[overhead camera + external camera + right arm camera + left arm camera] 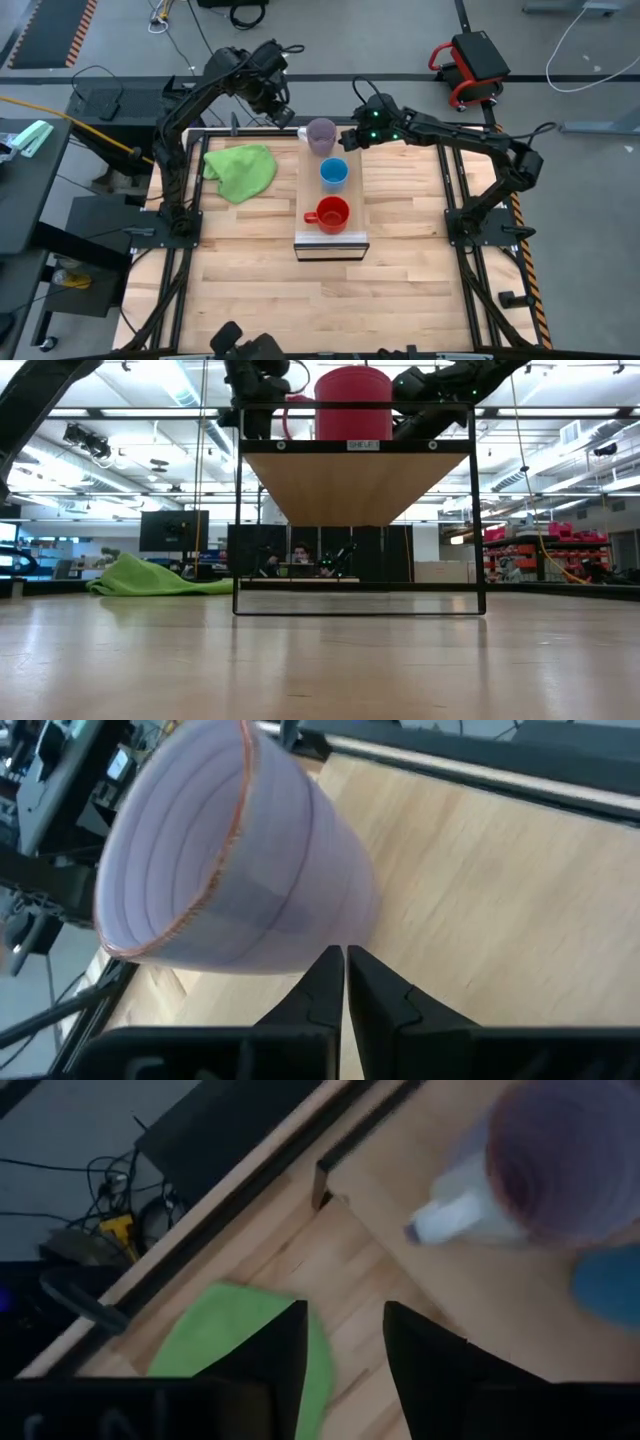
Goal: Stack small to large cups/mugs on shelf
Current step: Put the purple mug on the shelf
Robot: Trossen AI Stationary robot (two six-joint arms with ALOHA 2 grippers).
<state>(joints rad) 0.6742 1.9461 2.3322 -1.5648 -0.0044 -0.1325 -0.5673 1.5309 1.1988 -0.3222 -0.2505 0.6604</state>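
The shelf (338, 238) runs from near to far in the table's middle. On it stand the red mug (330, 213) at the near end, the light-blue cup (333, 173) in the middle and the pale purple mug (321, 135) at the far end, each upright on its base. The purple mug's handle (450, 1220) points left. My right gripper (345, 965) is shut, just right of the purple mug (230, 860). My left gripper (345, 1345) is open and empty, above the table just left of the shelf's far end, near the green cloth (215, 1335). My right gripper's shut fingertips (330, 965) stand against the purple mug's side wall near its rim, coming from the table's right. I cannot tell whether they touch it. The mug stands upright on the shelf.
The green cloth (242, 168) lies crumpled on the table left of the shelf. In the low view the red mug (352, 402) shows on top of the shelf's silvery front edge (355, 445). Bare tabletop (300, 300) lies near the front edge.
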